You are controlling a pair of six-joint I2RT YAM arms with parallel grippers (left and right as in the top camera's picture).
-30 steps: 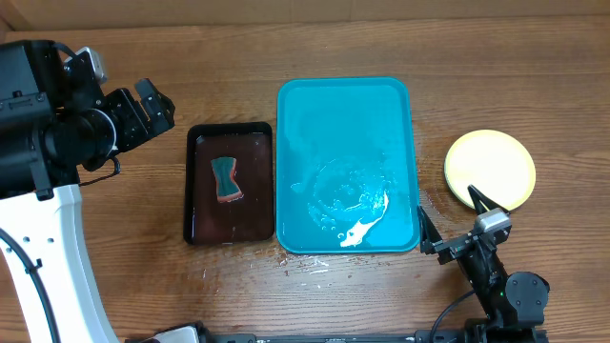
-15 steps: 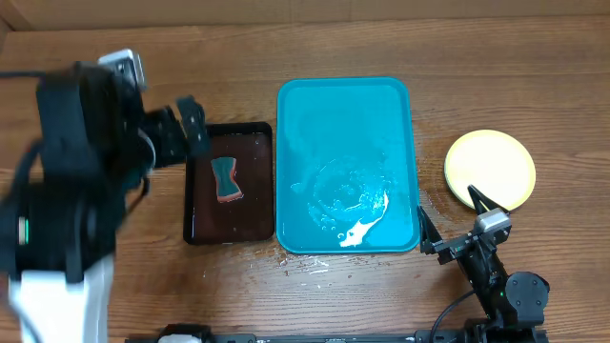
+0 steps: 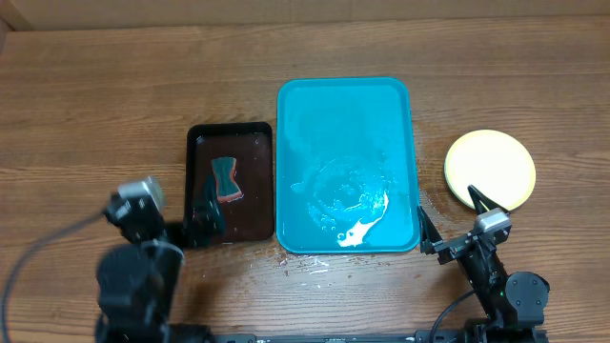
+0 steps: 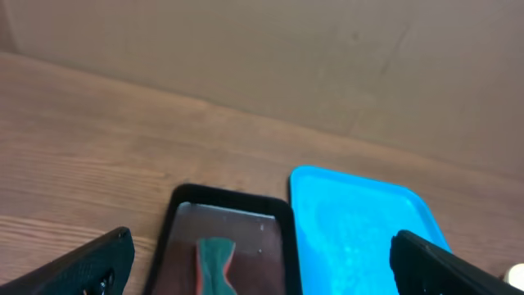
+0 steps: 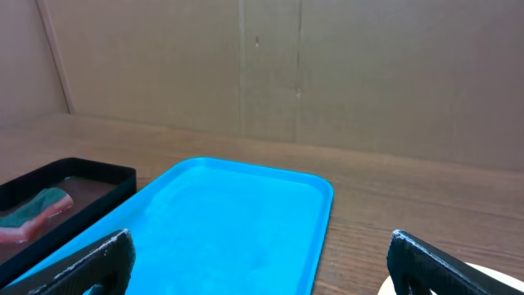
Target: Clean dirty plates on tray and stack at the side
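Note:
The turquoise tray [image 3: 345, 105] lies mid-table with no plates on it, only water and a white foam smear [image 3: 364, 225] near its front right. A stack of pale yellow plates [image 3: 489, 169] sits on the table to the right of the tray; I cannot tell how many. My left gripper [image 3: 186, 221] is open and empty at the front edge of the black tray. My right gripper [image 3: 450, 217] is open and empty at the turquoise tray's front right corner. The wrist views show the left jaws [image 4: 262, 270] and right jaws [image 5: 262, 266] wide apart, with the tray [image 5: 246, 213] ahead.
A small black tray [image 3: 229, 143] with brownish water holds a green and red sponge [image 3: 226, 179], just left of the turquoise tray. It also shows in the left wrist view [image 4: 229, 221]. A brown cardboard wall stands behind the table.
My left arm has swung from the far left of the table down to the front, and its gripper now hangs by the black tray's front edge. The right arm has not moved.

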